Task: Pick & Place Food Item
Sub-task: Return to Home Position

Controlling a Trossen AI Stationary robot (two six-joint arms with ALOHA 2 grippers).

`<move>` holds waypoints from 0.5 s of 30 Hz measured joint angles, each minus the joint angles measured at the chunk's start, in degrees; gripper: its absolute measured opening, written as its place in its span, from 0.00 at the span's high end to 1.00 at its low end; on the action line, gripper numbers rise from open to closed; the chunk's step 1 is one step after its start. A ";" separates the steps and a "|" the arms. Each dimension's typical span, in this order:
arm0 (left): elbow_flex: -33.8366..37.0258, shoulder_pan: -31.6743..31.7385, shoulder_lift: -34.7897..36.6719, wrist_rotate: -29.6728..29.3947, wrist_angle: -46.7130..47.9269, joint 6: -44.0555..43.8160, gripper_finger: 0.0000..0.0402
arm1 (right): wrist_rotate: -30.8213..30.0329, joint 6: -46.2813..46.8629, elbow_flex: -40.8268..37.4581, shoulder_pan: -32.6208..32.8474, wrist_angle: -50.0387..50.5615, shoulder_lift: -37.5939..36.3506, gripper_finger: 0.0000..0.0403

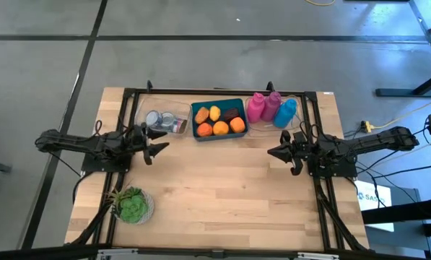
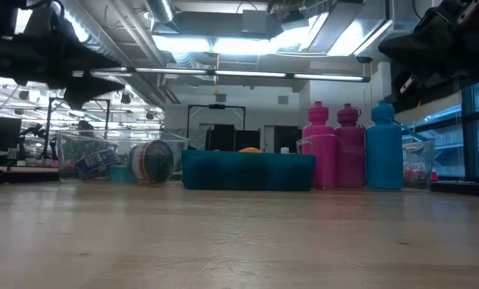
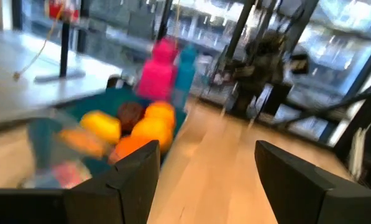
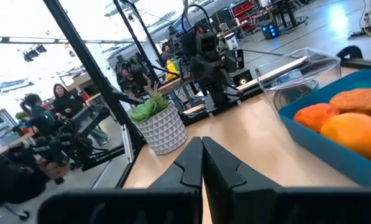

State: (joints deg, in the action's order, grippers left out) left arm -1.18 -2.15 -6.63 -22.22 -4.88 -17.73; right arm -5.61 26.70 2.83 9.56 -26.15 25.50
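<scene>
three containers line the table's (image 1: 222, 195) 12 o'clock edge in the high view. at 11 o'clock the left transparent bin (image 1: 173, 110) holds the tuna cans (image 1: 154, 118); from the low view one lies on its side showing a round face and another carries a blue label, but how many there are in all i cannot tell. at 12 o'clock, touching or just beside that bin, the teal tray (image 1: 216, 102) holds orange fruits (image 1: 220, 128), a yellow one (image 1: 214, 113) and a dark brown piece (image 1: 232, 115). at 1 o'clock a second clear bin (image 2: 418, 164) holds two pink bottles (image 1: 257, 107) and one blue bottle (image 1: 286, 112), all upright and pressed close together.

left gripper (image 1: 161, 142) hangs at 9 o'clock, just below the left bin's near corner and clear of the cans, its fingers (image 3: 126, 177) spread wide with nothing between them. right gripper (image 1: 271, 152) hangs at 3 o'clock, below the bottles, its claw pressed together on nothing. both point inward across the table.

most of the wood from the centre down to the 6 o'clock edge is bare. a potted plant (image 1: 132, 205) in a white patterned pot sits near the 7 o'clock corner, well apart from both grippers. dark frame rails run along the 9 and 3 o'clock sides.
</scene>
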 joint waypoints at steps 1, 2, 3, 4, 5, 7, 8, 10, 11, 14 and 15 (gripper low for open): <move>0.28 -0.01 0.29 0.04 -1.41 0.39 0.37 | 0.00 0.78 0.00 0.00 0.02 0.00 0.99; 0.25 -0.01 0.45 -0.16 0.22 0.81 0.37 | 0.00 1.41 0.00 0.00 0.00 0.00 0.99; 0.27 -0.01 0.38 -0.50 0.58 0.93 0.37 | 0.00 2.02 0.00 0.02 0.00 0.00 0.99; 0.29 -0.01 0.23 -0.70 0.79 1.54 0.37 | 0.00 2.58 0.00 0.00 0.04 0.00 0.99; 0.31 -0.01 0.03 -0.63 0.82 2.82 0.37 | 0.00 2.69 0.00 0.00 0.06 0.01 0.99; 0.34 -0.01 0.00 -0.55 0.87 5.91 0.37 | 0.00 2.09 0.00 0.00 0.26 0.02 0.99; 0.35 -0.01 -0.04 -0.57 0.89 6.96 0.37 | 0.00 1.13 0.00 0.00 0.40 0.04 0.99; 0.38 -0.01 -0.68 -0.57 0.94 8.77 0.37 | 0.00 -0.62 0.00 0.00 0.45 0.04 0.99; 0.38 -0.01 -1.00 -0.57 0.98 9.41 0.37 | -0.01 -1.63 0.00 0.00 0.62 0.04 0.99; 0.42 -0.01 -2.47 -0.76 1.01 11.37 0.37 | 0.00 -3.35 0.00 0.00 1.51 0.04 0.99; 0.42 -0.01 -3.06 -0.84 1.04 12.08 0.37 | 0.00 -3.64 0.00 0.00 2.38 0.02 0.99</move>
State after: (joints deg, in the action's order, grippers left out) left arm -0.75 -2.15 -9.69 -23.06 -3.84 -5.65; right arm -5.61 23.06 2.83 9.56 -23.78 25.52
